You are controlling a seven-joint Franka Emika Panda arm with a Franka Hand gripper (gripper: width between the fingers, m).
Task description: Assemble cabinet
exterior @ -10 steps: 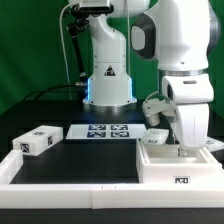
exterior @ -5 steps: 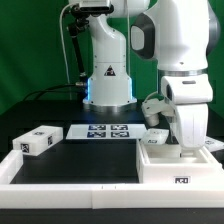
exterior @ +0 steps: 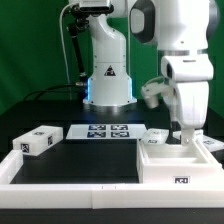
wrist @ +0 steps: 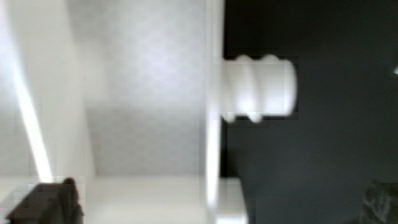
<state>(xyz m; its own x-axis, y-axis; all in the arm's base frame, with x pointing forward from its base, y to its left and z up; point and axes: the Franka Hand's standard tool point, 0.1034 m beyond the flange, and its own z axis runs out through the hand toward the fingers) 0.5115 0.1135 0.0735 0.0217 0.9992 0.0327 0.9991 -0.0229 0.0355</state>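
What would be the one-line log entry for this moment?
jaws: open, empty, above cabinet body | small block: exterior view's left, apart

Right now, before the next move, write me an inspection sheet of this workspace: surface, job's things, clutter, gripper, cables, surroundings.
Surface: black table with a low white rim; the marker board lies flat toward the back.
Job's things: cabinet body at the exterior view's right, compartments facing up; small tagged block at the exterior view's left; small tagged panel just behind the body; ridged white knob sticking out at the body's edge over the table.
Clutter: nothing seen.
Gripper: gripper hangs over the cabinet body, open, holding nothing.
Cables: black cable hangs beside the arm's base.
Surroundings: green backdrop.
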